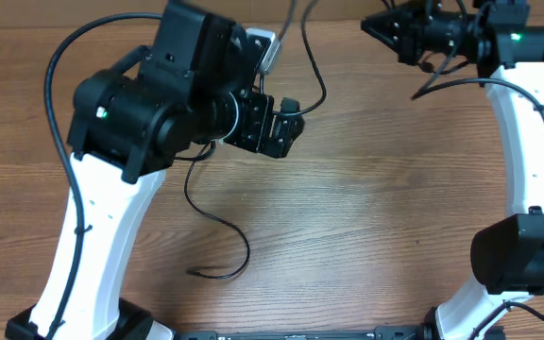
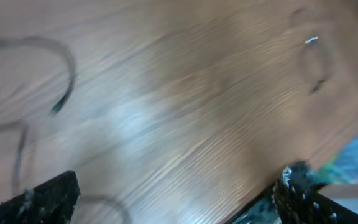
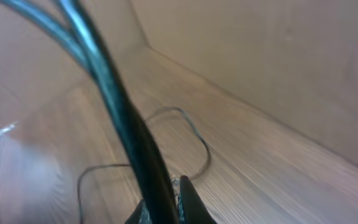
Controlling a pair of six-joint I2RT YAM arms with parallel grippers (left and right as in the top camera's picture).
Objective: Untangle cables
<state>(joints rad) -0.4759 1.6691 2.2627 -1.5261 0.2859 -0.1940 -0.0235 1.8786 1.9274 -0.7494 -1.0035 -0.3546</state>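
Jaws on our left gripper (image 2: 179, 190) stand wide apart in a blurred wrist view, gripping nothing. Those of our right gripper (image 3: 166, 208) are pinched together on a strand of the cables (image 3: 123, 118), which rises to the upper left of that frame. Seen from overhead, the wooden counter (image 1: 366, 208) carries more of them. One curls from the centre down toward the lower left, while another hangs in the air in a loop at top centre.

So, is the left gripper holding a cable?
No: the left gripper is open, its fingers wide apart and gripping nothing.
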